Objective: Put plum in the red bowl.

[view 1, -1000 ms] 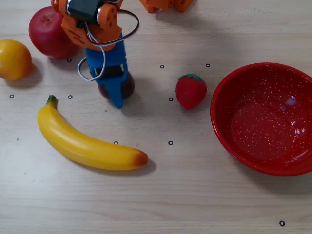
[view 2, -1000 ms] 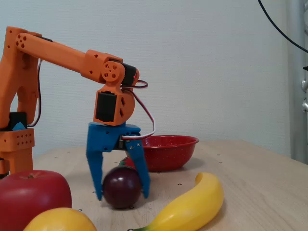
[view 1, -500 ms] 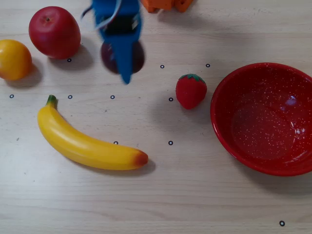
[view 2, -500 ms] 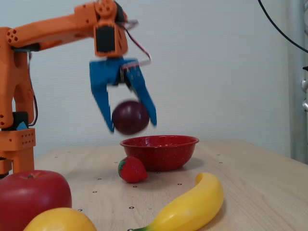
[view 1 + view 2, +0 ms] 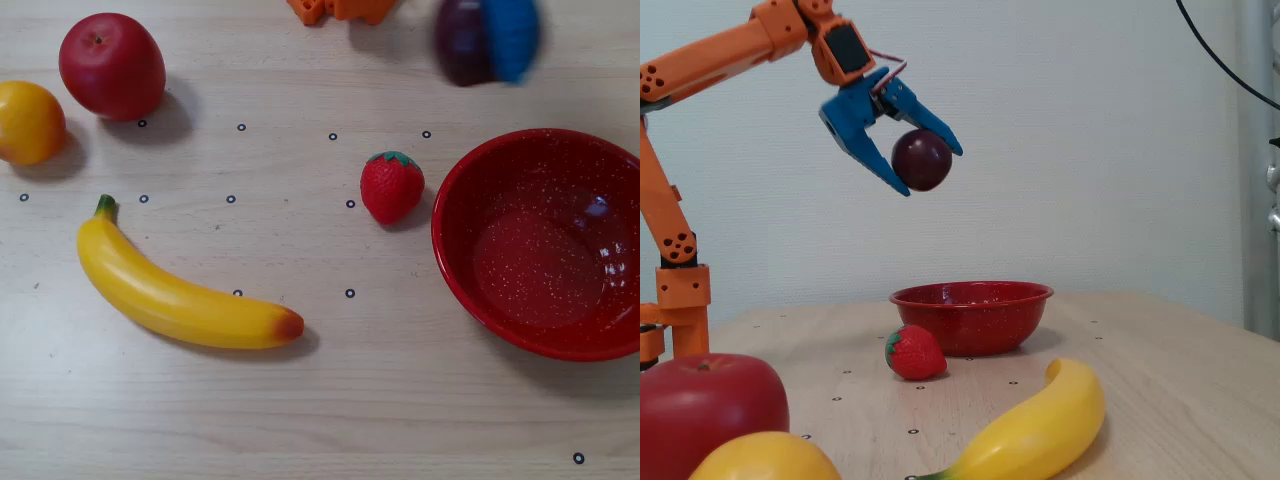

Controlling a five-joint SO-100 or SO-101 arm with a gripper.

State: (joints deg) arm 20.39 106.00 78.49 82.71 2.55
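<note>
Two views: I have the overhead view and the fixed view from the side.
Hand: my blue hand (image 5: pixel 930 166) is clamped on the plum, one finger on each side of it, high in the air in the fixed view; in the overhead view the hand (image 5: pixel 500 40) is a blurred blue shape at the top edge.
Plum: the plum (image 5: pixel 921 159) sits between the blue fingers, well above the worktop; from overhead the plum (image 5: pixel 461 40) shows dark and blurred, just left of the blue, beyond the bowl's far rim and not over the bowl's hollow.
Red bowl: the red bowl (image 5: pixel 452 262) stands upright on the worktop at the right of the overhead view, with nothing inside it that I can see; in the fixed view the red bowl (image 5: pixel 972 318) sits below the raised hand.
Strawberry: the strawberry (image 5: pixel 392 185) lies just left of the bowl, apart from its rim.
Banana: the banana (image 5: pixel 175 293) lies at lower left in the overhead view.
Apple: the apple (image 5: pixel 111 66) rests at upper left.
Orange: the orange (image 5: pixel 28 121) is at the left edge, just beside the apple.
Worktop: the worktop (image 5: pixel 330 400) is pale wood with small ring marks.
</note>
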